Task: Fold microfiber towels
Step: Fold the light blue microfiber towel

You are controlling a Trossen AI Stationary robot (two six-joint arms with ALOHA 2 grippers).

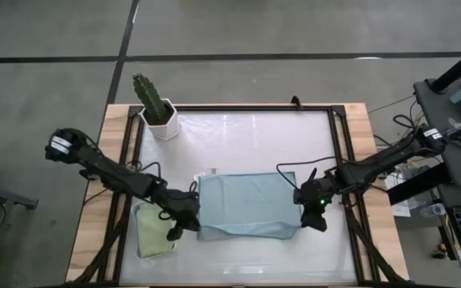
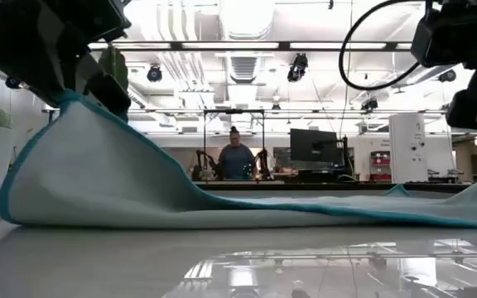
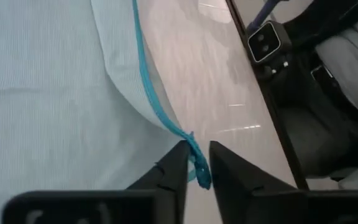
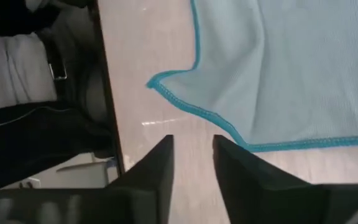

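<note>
Closest to the low camera is the pale blue towel (image 2: pixel 139 194), spread flat across the middle of the white tray (image 1: pixel 238 132) with its teal edging showing. The left gripper (image 3: pixel 196 167) sits at the towel's left edge, fingers narrowly apart with the corner hem between them. The right gripper (image 4: pixel 191 163) hangs at the right edge, fingers apart, nothing in them. A sage green towel (image 1: pixel 154 232) lies beside the left gripper. Further back there's a potted cactus (image 1: pixel 155 104), and a person (image 2: pixel 237 157) across the room.
</note>
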